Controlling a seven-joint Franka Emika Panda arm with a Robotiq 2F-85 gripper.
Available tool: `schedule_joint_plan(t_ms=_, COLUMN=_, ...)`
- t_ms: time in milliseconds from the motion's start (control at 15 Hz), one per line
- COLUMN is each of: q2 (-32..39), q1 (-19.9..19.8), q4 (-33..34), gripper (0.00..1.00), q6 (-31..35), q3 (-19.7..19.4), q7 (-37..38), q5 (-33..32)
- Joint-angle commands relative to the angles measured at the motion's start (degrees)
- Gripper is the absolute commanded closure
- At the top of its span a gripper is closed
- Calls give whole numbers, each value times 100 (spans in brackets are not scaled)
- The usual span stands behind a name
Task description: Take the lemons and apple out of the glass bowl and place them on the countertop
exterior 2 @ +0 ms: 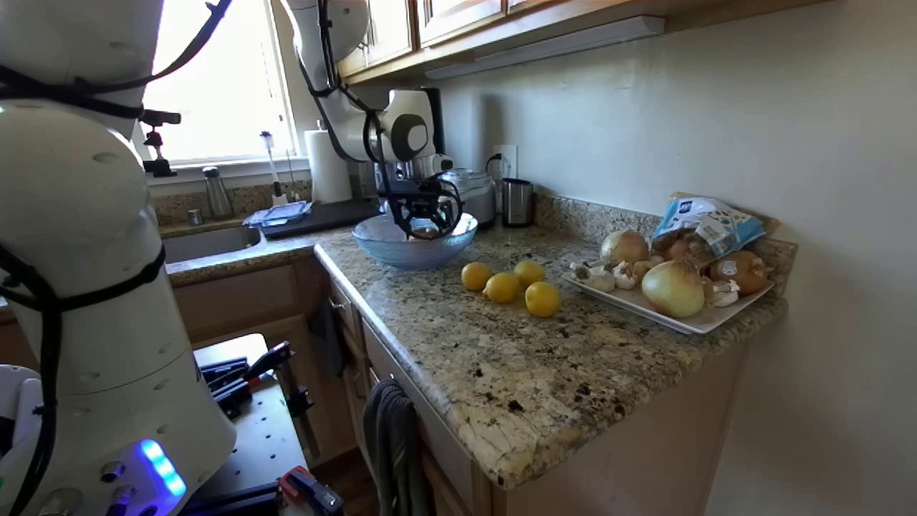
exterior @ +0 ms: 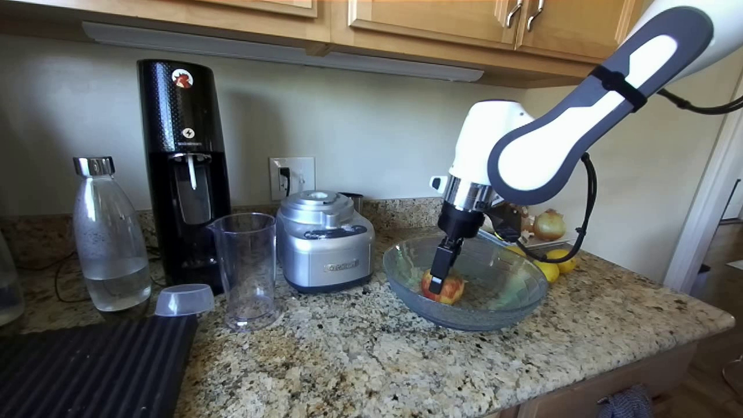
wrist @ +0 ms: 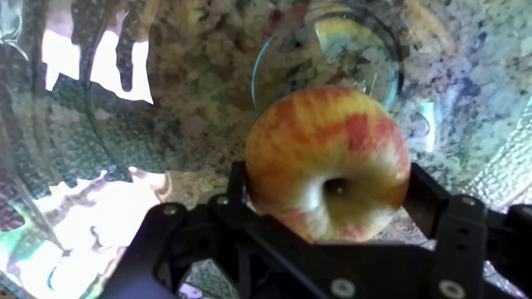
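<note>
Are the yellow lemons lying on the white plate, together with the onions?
No, in an exterior view the four lemons lie on the countertop, beside the plate that holds the onions.

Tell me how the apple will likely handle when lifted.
The apple is probably firm: its visible skin looks unwrinkled. That smooth surface may slip somewhat. Being round, it could roll inside the curved glass bowl if dropped.

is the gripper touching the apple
Touching. The wrist view shows the gripper with its fingers meeting the apple on opposite sides.
</note>
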Motion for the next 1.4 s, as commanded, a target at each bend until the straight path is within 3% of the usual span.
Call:
schedule_joint_plan(t_ms=0, q2=3, q1=34, q4=-26, gripper=36, q6=-142, q3=-1, q7=27, q5=-2)
schedule_joint_plan(t_ms=467, q2=-588, q1=-141, q4=-163, gripper=36, q6=-838, q3=143, q7=55, q5=497)
schedule_joint_plan(t_ms=733, q2=-1182, q1=-130, q4=-220, gripper=36, q6=-1497, q3=31, q7=284, q5=678)
schedule_joint_plan(t_ms=1333, q2=-2572, q1=-339, q4=-549, gripper=36, q6=-2459, q3=-419, q7=1048, q5=365)
